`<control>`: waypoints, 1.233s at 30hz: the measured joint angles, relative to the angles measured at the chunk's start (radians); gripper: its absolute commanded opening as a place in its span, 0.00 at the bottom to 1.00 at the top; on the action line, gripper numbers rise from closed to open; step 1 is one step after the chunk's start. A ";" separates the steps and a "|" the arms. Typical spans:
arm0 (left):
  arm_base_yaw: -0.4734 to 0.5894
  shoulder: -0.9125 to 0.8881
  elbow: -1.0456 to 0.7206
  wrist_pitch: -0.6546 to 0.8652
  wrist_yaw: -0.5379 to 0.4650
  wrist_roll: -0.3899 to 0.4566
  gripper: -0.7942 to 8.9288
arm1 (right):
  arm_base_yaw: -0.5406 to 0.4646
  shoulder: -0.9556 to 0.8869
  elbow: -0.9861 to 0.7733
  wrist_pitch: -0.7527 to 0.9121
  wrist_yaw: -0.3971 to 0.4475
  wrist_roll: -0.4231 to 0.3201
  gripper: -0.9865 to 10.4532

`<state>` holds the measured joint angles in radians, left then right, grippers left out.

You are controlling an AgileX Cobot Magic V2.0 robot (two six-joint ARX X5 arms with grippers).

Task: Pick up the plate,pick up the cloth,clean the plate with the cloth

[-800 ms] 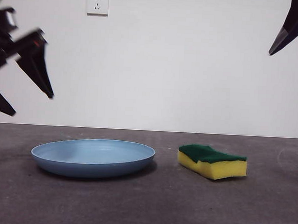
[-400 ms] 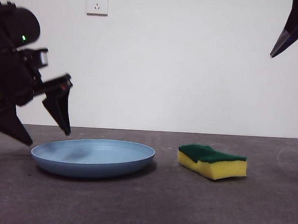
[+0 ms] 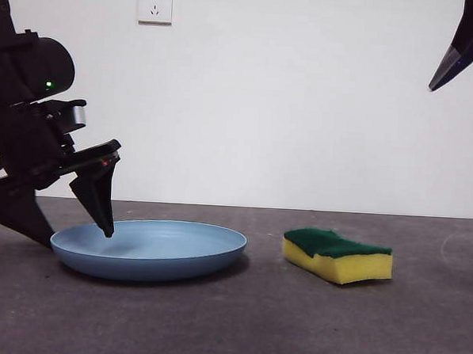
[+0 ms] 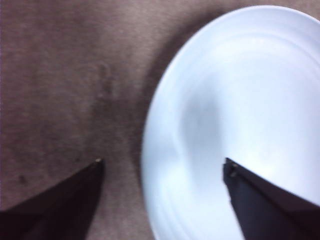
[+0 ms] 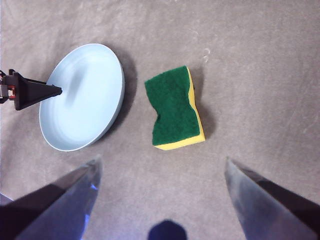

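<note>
The light-blue plate (image 3: 149, 248) lies flat on the dark table, left of centre; it also shows in the left wrist view (image 4: 240, 125) and the right wrist view (image 5: 82, 97). My left gripper (image 3: 71, 236) is open and straddles the plate's left rim, one jaw inside over the plate, the other outside on the table; the left wrist view (image 4: 161, 162) shows the rim between the jaws. The cloth, a yellow sponge with a green top (image 3: 337, 255), lies right of the plate, also seen in the right wrist view (image 5: 175, 109). My right gripper (image 5: 160, 162) is open, high above the table.
A white wall socket (image 3: 154, 5) is on the back wall. The right arm shows as a dark tip at the top right corner (image 3: 466, 42). Dark grey table surface (image 3: 236, 328) lies around the objects.
My left gripper has come down and rightwards from high at the left to the plate's left rim, jaws either side of it. The plate, sponge and right arm have not moved.
</note>
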<state>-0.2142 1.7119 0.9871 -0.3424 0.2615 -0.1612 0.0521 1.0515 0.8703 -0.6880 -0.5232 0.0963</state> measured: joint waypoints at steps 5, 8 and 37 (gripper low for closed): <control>-0.020 0.001 0.000 0.000 0.000 0.018 0.07 | 0.000 0.000 0.000 0.000 0.000 0.000 0.44; -0.024 0.001 0.000 -0.001 -0.001 0.037 0.07 | 0.000 0.000 0.000 0.003 0.000 0.000 0.44; -0.024 -0.163 0.221 -0.266 -0.073 0.173 0.07 | 0.340 0.355 0.236 0.062 0.344 -0.140 0.44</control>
<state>-0.2386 1.5486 1.2079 -0.6086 0.1886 0.0120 0.3923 1.4067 1.1061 -0.6262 -0.1787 -0.0441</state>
